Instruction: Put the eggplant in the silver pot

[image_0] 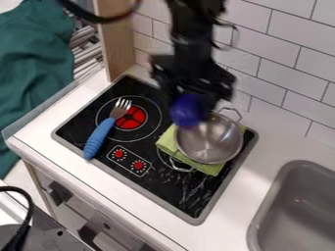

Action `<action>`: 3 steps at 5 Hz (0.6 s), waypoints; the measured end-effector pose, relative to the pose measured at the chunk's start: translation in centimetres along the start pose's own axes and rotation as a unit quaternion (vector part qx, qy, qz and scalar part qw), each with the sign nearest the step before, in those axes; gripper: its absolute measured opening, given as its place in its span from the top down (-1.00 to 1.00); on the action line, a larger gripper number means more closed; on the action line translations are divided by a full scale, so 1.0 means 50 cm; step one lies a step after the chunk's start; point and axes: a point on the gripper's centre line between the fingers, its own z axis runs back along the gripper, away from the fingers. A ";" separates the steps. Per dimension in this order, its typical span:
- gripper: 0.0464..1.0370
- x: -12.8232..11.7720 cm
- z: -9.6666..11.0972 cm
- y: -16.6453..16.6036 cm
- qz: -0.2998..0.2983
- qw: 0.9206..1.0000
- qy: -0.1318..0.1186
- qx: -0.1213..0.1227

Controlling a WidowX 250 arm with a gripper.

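The black gripper (191,102) hangs blurred over the back of the stove, just up and left of the pot, shut on the purple eggplant (187,111). Most of the eggplant's outline is smeared, and its upper part is hidden by the gripper. The silver pot (210,141) stands upright with its opening facing up and a wire handle at either end. In this view the eggplant overlaps the pot's upper left rim; its height above the rim is unclear.
A folded green cloth (167,142) lies under the pot on the black stove (163,187). A blue-handled fork (101,136) crosses the left burner. A grey sink (288,215) is at lower right, a tiled wall (275,73) behind, and a wooden panel (116,41) at upper left.
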 end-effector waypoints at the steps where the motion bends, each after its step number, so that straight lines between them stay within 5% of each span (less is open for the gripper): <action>1: -0.39 0.000 -0.048 -0.019 -0.010 0.999 0.030 -0.015; 2: -0.53 0.005 -0.065 -0.022 -0.024 0.999 0.043 -0.016; 3: -0.96 0.003 -0.067 -0.022 -0.022 0.999 0.046 -0.018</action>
